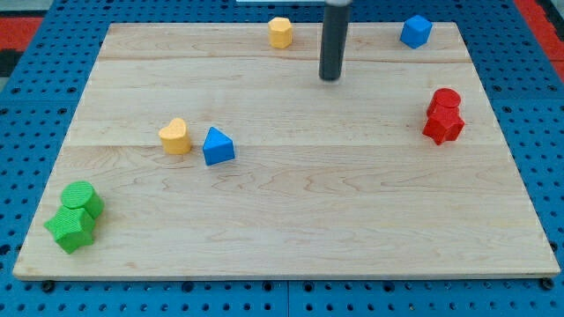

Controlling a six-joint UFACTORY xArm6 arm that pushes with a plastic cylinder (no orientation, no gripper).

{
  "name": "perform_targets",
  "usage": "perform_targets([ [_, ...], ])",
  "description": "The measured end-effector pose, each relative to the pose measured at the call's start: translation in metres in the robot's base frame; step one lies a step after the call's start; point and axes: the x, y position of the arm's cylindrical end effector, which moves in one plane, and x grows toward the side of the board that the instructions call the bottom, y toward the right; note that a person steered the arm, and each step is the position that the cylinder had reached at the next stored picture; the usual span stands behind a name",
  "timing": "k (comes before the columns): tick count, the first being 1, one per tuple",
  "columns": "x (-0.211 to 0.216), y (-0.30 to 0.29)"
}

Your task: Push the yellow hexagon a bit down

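The yellow hexagon (280, 33) sits near the view's top edge of the wooden board (291, 211), a little left of centre. My tip (330, 77) is on the board to the right of the hexagon and slightly lower, apart from it by a short gap. The dark rod rises from the tip out of the view's top.
A blue block (416, 31) sits at the top right. Two red blocks (443, 115) touch at the right. A yellow heart (175, 136) and a blue triangle (217, 146) lie at the left. Two green blocks (76, 217) sit at the bottom left corner.
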Motion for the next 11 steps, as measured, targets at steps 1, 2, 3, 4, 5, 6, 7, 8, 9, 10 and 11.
perform_targets([
  [1,-0.071,0.000],
  [2,-0.085,-0.009],
  [3,-0.084,-0.037],
  [4,-0.085,-0.059],
  [5,-0.085,-0.095],
  [6,-0.086,-0.130],
  [7,-0.082,-0.136],
  [8,-0.075,-0.109],
  [9,-0.074,-0.074],
  [10,-0.060,-0.071],
  [11,-0.061,-0.090],
])
